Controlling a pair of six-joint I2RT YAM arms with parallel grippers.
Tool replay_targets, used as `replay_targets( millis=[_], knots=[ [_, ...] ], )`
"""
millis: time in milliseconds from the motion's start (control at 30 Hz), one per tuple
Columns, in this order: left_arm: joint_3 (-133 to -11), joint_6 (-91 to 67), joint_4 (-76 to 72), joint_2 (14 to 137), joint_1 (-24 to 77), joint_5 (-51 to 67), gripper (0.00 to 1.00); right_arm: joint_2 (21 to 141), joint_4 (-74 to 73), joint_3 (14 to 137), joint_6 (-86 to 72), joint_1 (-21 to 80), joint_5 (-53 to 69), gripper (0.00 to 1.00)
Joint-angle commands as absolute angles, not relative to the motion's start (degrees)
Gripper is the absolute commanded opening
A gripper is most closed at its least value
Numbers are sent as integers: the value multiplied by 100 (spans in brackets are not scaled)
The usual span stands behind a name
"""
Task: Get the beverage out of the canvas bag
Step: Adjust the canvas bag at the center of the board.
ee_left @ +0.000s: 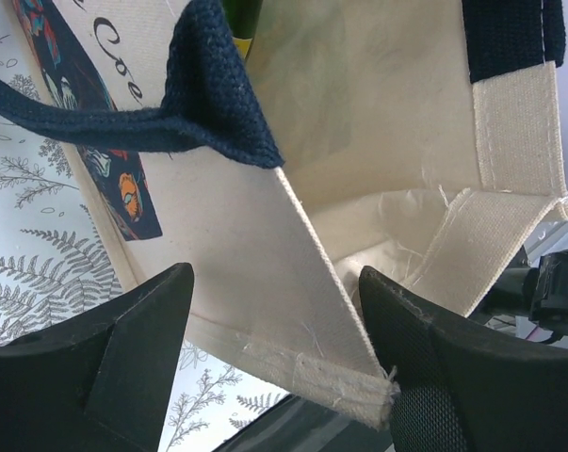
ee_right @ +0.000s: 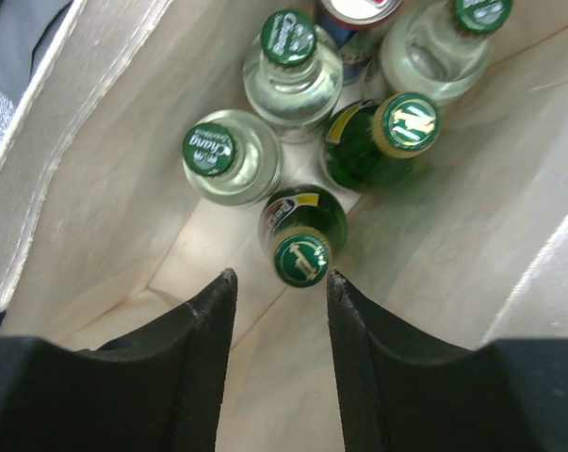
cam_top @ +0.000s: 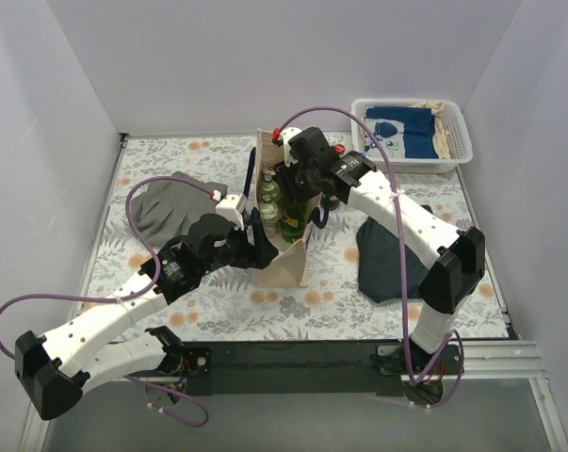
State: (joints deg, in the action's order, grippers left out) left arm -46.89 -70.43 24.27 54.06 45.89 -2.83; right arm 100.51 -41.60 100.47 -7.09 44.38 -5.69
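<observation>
Down at the near side, we've got the left gripper (ee_left: 274,275) spread wide open around a seam edge of the canvas bag (cam_top: 288,266). Further back, the right gripper (ee_right: 281,275) hangs open over the bag mouth. The green bottle (ee_right: 302,226) stands upright inside, cap just past its tips, so the right arm's nearer. Bottle bases are hidden.

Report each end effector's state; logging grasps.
Left end effector: open around the cream canvas bag's edge.
Right end effector: open above a green-capped dark-green glass bottle.

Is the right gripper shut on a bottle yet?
No, the right gripper is open inside the canvas bag, its jaws apart with the nearest green bottle just ahead of them.
</observation>
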Motion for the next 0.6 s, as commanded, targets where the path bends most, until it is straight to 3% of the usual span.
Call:
replay_targets(
  millis=[0,267,300,333,567],
  knots=[
    [-4790,-6838,2742,5441,4614,-360,70,10055,-4052,10327,-650,4324,-572,50],
    [-4781,-6855,2733,5396,4614,-369,73,10081,-4034,10020,-686,4272,-361,51],
    [-4781,-6847,2733,5379,4614,-360,73,10090,-4052,9993,-686,4263,-343,64],
    [-4781,-6847,2742,5379,4614,-352,73,10107,-4052,9976,-677,4271,-291,67],
    [-4764,-6855,2742,5344,4614,-431,73,10204,-4060,10002,-650,4271,-79,67]
  ],
)
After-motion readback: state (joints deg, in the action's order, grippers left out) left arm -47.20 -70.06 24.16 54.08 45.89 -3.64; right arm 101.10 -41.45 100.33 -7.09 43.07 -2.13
